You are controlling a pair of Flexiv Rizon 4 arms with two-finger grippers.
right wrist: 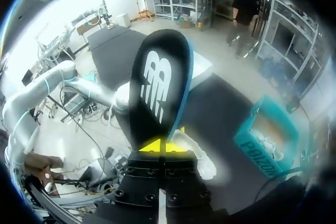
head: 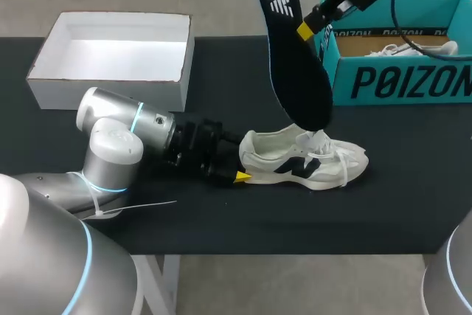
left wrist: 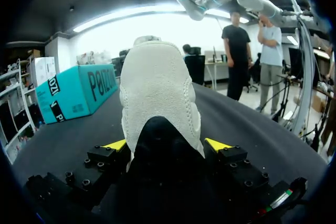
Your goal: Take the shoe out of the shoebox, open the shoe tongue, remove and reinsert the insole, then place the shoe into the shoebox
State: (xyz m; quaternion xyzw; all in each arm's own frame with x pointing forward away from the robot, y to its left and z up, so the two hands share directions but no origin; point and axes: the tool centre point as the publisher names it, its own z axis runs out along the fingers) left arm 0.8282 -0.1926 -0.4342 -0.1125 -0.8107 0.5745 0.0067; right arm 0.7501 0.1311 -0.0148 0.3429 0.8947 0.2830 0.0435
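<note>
- Our left gripper was clenched on the heel of the shoe, one yellow tip at each side, low on the black table.
- Our right gripper was pinched on the dark insole, gripping it by one long edge and holding it in the air above the shoe.
- The shoe stood upright on its sole near the table's middle. Its long axis ran side to side across the table, with the heel toward our left arm and the toe toward our right side.
- The insole hung steeply, almost upright, with its logo end up and its wide end down at the shoe's opening, beside the loose laces.
- We judged that the lower end could snag on the tongue or laces and buckle if pushed down at this steep angle.
- An edge grip might also let the insole swivel between the fingers.
- A hard push could slide the shoe out of the heel clamp.
- The teal shoebox, with another shoe inside, stood behind; a white box lay open at the far left.
</note>
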